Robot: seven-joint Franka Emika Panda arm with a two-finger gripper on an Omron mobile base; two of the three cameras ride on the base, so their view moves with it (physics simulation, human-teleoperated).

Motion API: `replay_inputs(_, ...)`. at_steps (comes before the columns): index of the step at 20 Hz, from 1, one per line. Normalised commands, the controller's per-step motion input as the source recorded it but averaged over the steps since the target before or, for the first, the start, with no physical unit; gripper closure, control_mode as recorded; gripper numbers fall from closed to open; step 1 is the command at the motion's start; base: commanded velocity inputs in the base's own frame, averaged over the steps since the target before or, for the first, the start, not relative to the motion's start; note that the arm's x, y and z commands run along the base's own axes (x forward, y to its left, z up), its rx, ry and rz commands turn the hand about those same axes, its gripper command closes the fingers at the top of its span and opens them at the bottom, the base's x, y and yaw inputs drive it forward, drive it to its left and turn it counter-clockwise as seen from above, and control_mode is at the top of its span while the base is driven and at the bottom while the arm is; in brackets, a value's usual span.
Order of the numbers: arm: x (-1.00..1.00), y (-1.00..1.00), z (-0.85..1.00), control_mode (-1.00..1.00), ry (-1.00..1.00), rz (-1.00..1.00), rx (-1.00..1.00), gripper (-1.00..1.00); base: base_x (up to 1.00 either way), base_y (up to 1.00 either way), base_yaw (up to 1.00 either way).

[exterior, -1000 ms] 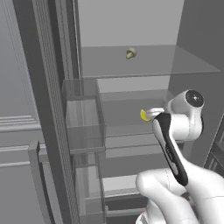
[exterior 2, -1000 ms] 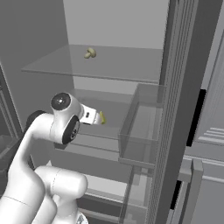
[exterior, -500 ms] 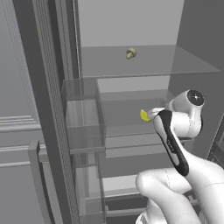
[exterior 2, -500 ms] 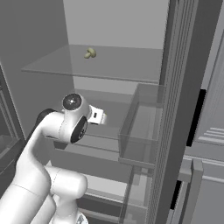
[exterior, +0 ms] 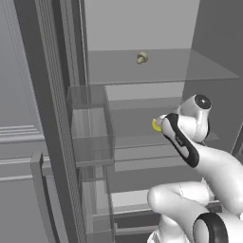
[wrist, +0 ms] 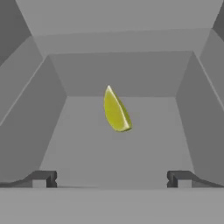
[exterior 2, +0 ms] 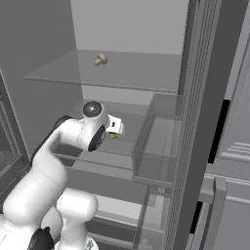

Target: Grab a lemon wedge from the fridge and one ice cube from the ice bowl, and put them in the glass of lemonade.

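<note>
The fridge [exterior: 57,118] is seen standing open, w/ the arm reached in at the middle shelf [exterior 2: 122,154]. The lemon wedge [wrist: 116,111] is found lying on that shelf, roughly centred between the side walls – in the hand view it sits straight ahead of the gripper [wrist: 112,178], pointed end up, apart from the fingertips [wrist: 43,178]. Nothing is held; the fingers are spread wide, one at each lower corner of the hand view, w/ the wedge well inside the gap's line but further back.

In the left base view the wedge [exterior: 156,124] is glimpsed as a yellow spot just beside the front of the hand, partly hidden by it. In the right base view it [exterior 2: 114,135] shows just under the white hand tip [exterior 2: 115,126].

On the shelf above, a small beige-yellow lump [exterior: 142,58] is seen toward the back – well apart from the arm. A clear door bin [exterior 2: 158,146] is mounted on the open door at the right of the right base view; contents can't be made out.
</note>
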Motion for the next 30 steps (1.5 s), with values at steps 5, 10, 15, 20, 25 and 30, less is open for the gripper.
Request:
replay_inputs(5, 0.73, 0.0, -0.24, -1.0, 0.11, 0.1, 0.0, -1.0, 0.0, 0.0, 0.0)
replay_inputs(10, 0.36, -0.03, -0.21, -1.0, 0.16, 0.04, 0.0, -1.0, 0.0, 0.0, 0.0)
replay_inputs(15, 0.21, -0.01, -0.27, -1.0, 0.07, 0.0, 0.0, -1.0, 0.0, 0.0, 0.0)
replay_inputs(20, 0.15, 0.0, -0.37, -1.0, 0.0, 0.0, 0.0, -1.0, 0.0, 0.0, 0.0)
replay_inputs(25, 0.25, 0.0, -0.19, -1.0, 0.0, 0.02, 0.0, -1.0, 0.0, 0.0, 0.0)
replay_inputs(30, 0.21, -0.02, -0.04, -1.0, 0.0, 0.03, 0.0, -1.0, 0.0, 0.0, 0.0)
